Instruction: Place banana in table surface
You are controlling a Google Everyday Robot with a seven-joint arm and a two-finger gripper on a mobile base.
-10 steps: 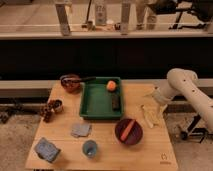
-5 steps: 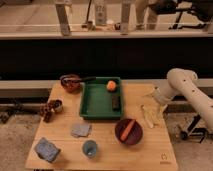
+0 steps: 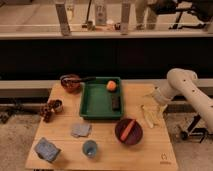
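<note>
Banana [image 3: 148,116] lies on table surface [image 3: 107,147] right of the green tray [image 3: 100,102], so placement looks done. Gripper [image 3: 158,107] hovers just beside it; grip state: cannot tell. Only retreat left, probably.

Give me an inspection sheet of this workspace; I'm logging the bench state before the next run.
Surface: table surface, light-brown wood, small logo mark near its front right corner.
Job's things: banana lying on the tabletop, right of the green tray.
Clutter: orange fruit and a dark block in the tray; carrot stick in the dark red bowl; brown bowl; blue cup; grey cloth; blue-grey sponge; brown clump at the left edge.
Grippers: gripper at the table's right edge, beside the banana.
Cables: nothing seen.
Surroundings: railing and bright floor beyond the table.
</note>
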